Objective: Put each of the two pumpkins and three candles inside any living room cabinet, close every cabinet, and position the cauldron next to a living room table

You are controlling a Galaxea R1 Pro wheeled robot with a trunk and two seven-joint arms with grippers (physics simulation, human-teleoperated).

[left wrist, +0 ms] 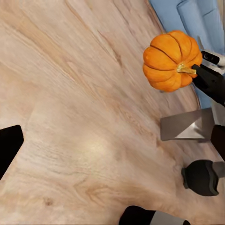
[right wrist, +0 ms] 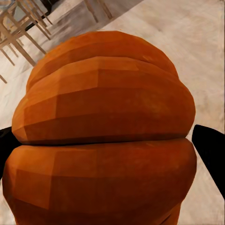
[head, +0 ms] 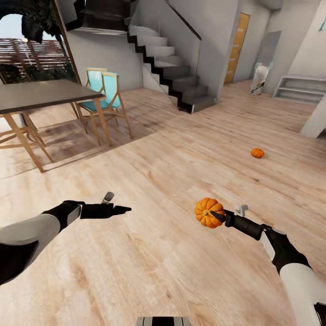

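Note:
My right gripper (head: 213, 213) is shut on a bright-orange ribbed pumpkin (head: 208, 212) and holds it above the wooden floor at the right front. Close up in the right wrist view, this pumpkin (right wrist: 103, 131) sits between two black fingertips (right wrist: 211, 154). From the left wrist view the same pumpkin (left wrist: 171, 61) hangs in the air with its tan stem toward the right gripper. A second pumpkin (head: 257, 153) lies on the floor farther ahead on the right. My left gripper (head: 118, 209) is open and holds nothing, low at the left. The candles, cabinet and cauldron are out of view.
A dark-topped dining table (head: 45, 93) with wooden legs stands at the left, with teal chairs (head: 105, 88) behind it. A staircase (head: 174, 72) rises at the back centre. A low white shelf (head: 299, 87) and a white wall corner (head: 317, 120) stand at the right.

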